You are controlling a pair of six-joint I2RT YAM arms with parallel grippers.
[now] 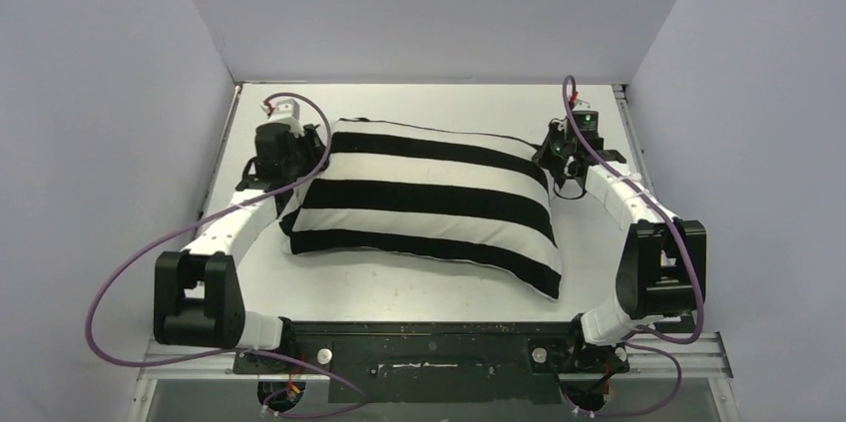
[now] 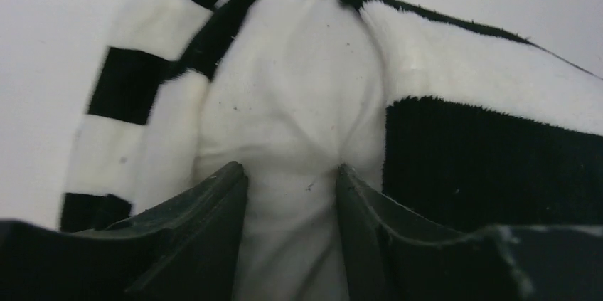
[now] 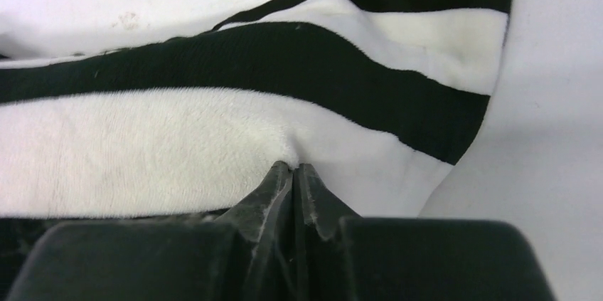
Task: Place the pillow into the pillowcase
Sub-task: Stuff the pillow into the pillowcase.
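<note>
1. Counting one black-and-white striped soft fabric pillowcase [image 1: 429,205] here, lying plump across the middle of the flat white table [image 1: 399,292], long side running left to right.
2. Also counting one plump off-white textured fabric pillow [image 2: 291,94], sitting almost completely inside the pillowcase. Only bulging out bare at the opening on the left end, with striped cloth bunching up on both sides of it in the left wrist view.
3. Seeing three broad black bands across the top of the pillowcase from above, plus a thin dark line running along the far edge.
4. Counting two white-and-black robot arms [image 1: 231,224], one curving round each short end of the pillowcase.
5. Checking the left gripper [image 2: 291,173]: standing with both dark fingers apart, pushing into the bare pillow at the open end, with a hump of off-white fabric sitting between them. Not pinching down on it as far as the wrist view shows.
6. Checking the right gripper [image 3: 293,167]: squeezing its fingertips together on a small pucker in a white stripe of the pillowcase, close to the far right corner. So definitely gripping the pillowcase.
7. Counting two grippers in all, working at opposite ends and well apart.
</note>
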